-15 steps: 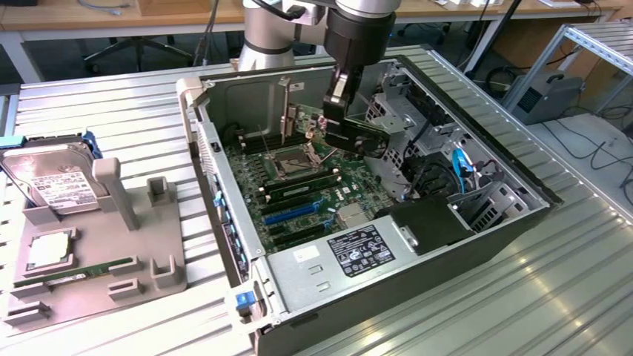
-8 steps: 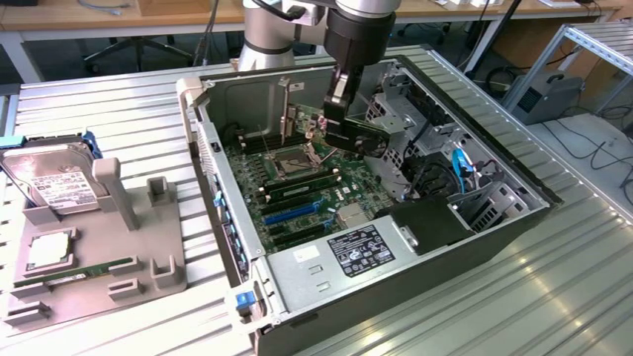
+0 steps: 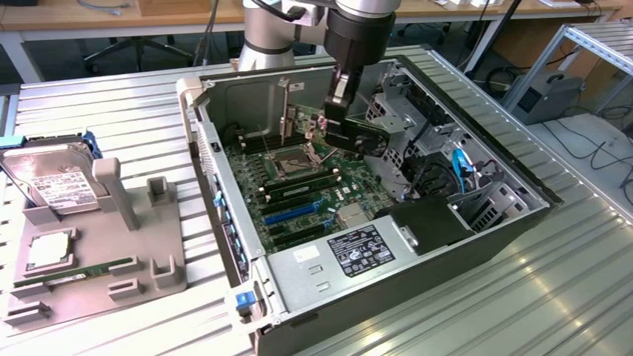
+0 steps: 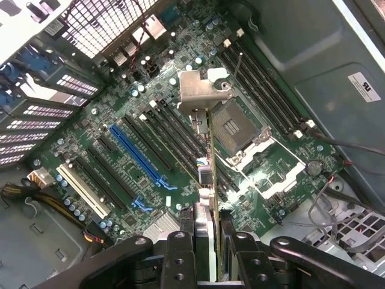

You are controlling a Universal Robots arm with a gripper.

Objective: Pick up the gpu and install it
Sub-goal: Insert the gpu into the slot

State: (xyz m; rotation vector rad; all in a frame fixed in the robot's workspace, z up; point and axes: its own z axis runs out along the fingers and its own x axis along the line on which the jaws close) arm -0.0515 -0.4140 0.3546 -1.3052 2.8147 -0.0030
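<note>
Black gpu (image 3: 361,139), clamped edge-on in the gripper (image 4: 212,233), hides its face.

You can come down only through the open side of the case (image 3: 203,133), whose walls close off every other way in. The end effector (image 4: 210,232) hangs low over the motherboard (image 4: 90,150), gripping the gpu (image 4: 198,90) edge-on. On the exterior view's right, the drive cage (image 3: 396,122) and blue cable (image 3: 459,167) crowd close. The power supply (image 3: 316,271) blocks the near end. There is free room above the blue slot (image 4: 141,153).
</note>
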